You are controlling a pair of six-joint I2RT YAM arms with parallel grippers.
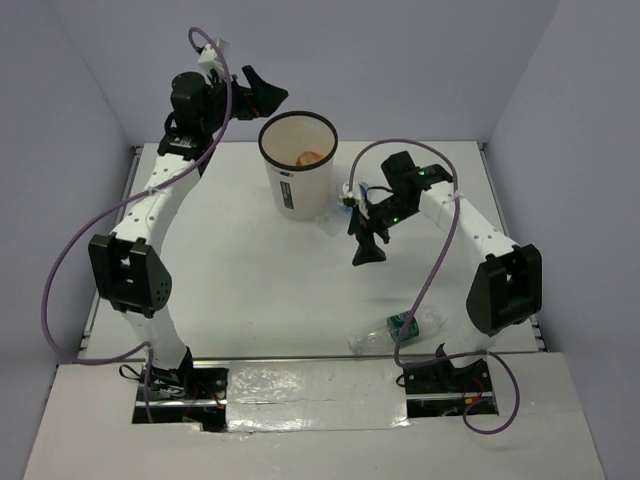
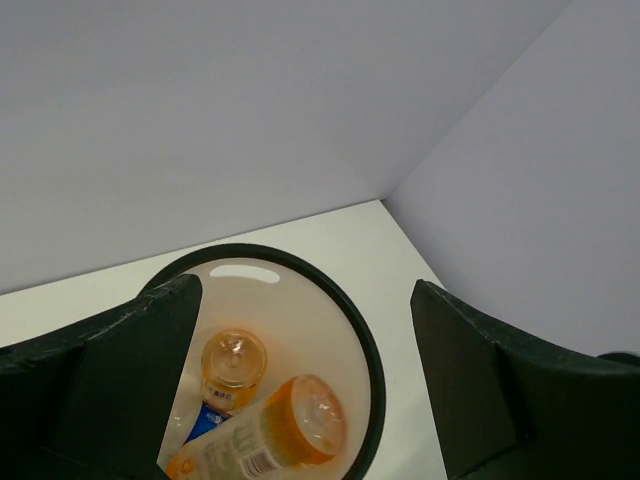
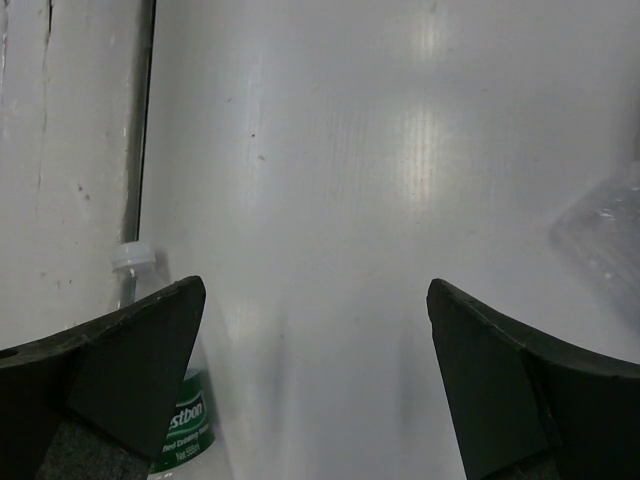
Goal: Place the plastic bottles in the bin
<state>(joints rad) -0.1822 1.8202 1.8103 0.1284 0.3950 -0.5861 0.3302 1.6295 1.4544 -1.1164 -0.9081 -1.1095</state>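
Top view: the bin (image 1: 297,165) stands upright at upper centre of the table (image 1: 250,290). It has white walls, a thin black rim and a small dark label on its near side. The print on the label is too small to read. Orange shows inside the bin.

Left gripper (image 1: 265,90) hangs in the upper part of the frame, just up-left of the bin's rim. Left wrist view: left gripper (image 2: 305,290) has its fingers spread wide with nothing between them, and it looks at a slant into the bin (image 2: 372,380). Contents:
- stubby orange bottle (image 2: 233,365), seen end-on
- longer orange bottle (image 2: 265,435) lying against it, with a white label carrying a barcode and small print I can't read
- a corner of a blue label (image 2: 205,420) showing under the two

Right gripper (image 1: 368,250) sits right of centre, below and right of the bin, fingers pointing toward the bottom of the frame. Right wrist view: right gripper (image 3: 315,285) has its fingers apart and holds nothing, with bare table (image 3: 350,150) between them.

Green-label bottle (image 1: 400,328) lies on its side at lower right of the top view, near the right arm's base and well apart from the bin. In the right wrist view the green-label bottle (image 3: 185,415) is at lower left, partly behind the left-hand finger, white cap toward the top. The label reads "…stbon", with its first letters hidden and the smaller lines below illegible.

A clear crinkled shape (image 3: 600,235) at the right edge of the right wrist view is too blurred to identify. A small blue-and-white item (image 1: 350,190) sits just right of the bin's base, beside the right arm. I can't tell what it is.
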